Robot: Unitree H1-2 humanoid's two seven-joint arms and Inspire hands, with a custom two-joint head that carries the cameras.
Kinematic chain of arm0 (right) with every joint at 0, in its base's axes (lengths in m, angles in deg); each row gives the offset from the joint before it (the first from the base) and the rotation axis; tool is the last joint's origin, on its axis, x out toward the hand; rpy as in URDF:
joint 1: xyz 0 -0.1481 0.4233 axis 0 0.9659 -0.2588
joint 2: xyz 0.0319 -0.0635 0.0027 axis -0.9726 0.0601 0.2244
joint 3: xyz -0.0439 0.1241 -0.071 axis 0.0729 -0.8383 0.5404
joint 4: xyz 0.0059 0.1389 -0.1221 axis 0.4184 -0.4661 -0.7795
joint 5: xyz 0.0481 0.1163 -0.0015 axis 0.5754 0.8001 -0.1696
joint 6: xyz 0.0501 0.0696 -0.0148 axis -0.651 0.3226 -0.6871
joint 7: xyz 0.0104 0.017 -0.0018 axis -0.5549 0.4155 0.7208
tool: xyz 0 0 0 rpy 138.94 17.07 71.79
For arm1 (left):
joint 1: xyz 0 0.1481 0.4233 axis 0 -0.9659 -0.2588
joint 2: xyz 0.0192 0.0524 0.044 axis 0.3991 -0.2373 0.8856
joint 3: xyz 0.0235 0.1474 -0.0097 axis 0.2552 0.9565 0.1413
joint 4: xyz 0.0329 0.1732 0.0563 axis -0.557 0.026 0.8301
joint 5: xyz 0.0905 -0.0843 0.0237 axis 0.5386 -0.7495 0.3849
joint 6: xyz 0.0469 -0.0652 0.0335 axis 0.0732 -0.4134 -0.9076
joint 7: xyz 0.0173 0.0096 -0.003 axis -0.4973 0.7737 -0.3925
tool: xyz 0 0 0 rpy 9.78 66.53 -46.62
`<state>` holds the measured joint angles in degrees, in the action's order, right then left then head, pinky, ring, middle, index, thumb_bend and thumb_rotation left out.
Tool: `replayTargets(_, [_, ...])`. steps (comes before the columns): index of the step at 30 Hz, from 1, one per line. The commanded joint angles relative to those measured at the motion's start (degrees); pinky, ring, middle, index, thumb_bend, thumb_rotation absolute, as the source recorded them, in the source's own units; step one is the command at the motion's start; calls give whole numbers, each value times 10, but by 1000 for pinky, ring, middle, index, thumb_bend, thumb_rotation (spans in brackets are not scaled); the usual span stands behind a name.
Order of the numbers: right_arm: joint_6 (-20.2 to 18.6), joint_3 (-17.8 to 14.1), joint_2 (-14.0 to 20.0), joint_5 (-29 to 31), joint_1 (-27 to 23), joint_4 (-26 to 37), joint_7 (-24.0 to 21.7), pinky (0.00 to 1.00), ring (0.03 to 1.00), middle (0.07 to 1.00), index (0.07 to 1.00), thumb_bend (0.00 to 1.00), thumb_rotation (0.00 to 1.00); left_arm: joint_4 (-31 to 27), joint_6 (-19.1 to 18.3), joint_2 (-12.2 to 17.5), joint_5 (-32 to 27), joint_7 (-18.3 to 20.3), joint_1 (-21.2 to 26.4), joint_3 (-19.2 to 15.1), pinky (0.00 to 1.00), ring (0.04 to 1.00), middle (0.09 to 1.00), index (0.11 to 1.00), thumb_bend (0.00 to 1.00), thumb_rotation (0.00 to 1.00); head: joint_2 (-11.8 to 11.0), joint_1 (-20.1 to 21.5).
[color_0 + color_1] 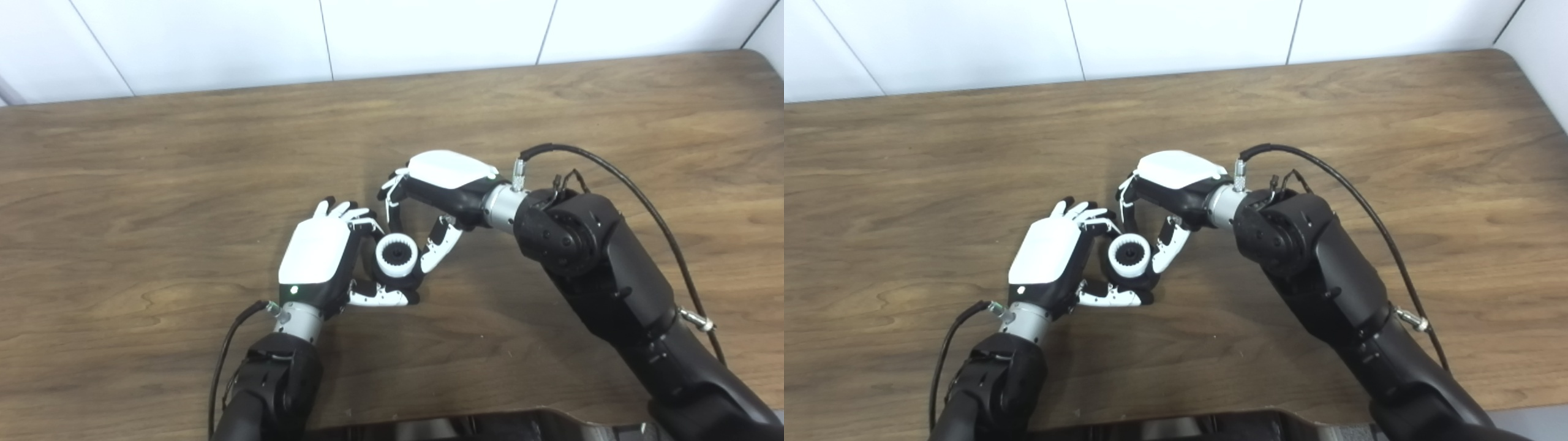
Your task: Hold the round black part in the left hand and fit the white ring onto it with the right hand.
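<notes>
White toothed plastic ring (396, 255) sits on the round black part (398, 278), which the left hand (318, 257) grips above the wooden table (153, 184); right hand (441, 184), thumb and finger at the ring's rim, appears to hold it; next, check seating.

Your backdrop, itemised. Brown wood-grain laminate table (184, 159): fills most of your view, far edge straight, far right corner rounded, grain running left to right. White panelled wall (429, 30) behind table: smooth, matte, split by thin dark seams slanting in your view. Light: even, soft, no hard glare on your tabletop; faint shadows only. Floor, windows: out of your view.
</notes>
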<state>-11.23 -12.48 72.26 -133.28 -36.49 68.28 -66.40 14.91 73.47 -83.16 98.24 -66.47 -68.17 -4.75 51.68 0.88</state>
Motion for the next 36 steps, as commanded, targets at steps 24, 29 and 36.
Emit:
replayTargets(24, [2, -7, 22, -22, -29, 45, -16, 1000, 1000, 971, 827, 1000, 399, 10, -2, 1, 5, 16, -4, 7, 995, 904, 812, 486, 522, 51, 2, 0])
replayTargets(29, [-12, -21, 29, -21, -32, 59, -41, 1000, 1000, 983, 838, 1000, 391, 9, -1, 2, 4, 16, -3, 6, 990, 903, 810, 486, 522, 51, 1, -3])
replayTargets(36, [-29, -32, 38, -17, -39, 77, -71, 1000, 1000, 999, 864, 1000, 411, 8, -1, 4, 2, 17, -3, 2, 992, 901, 807, 486, 522, 52, -2, -4])
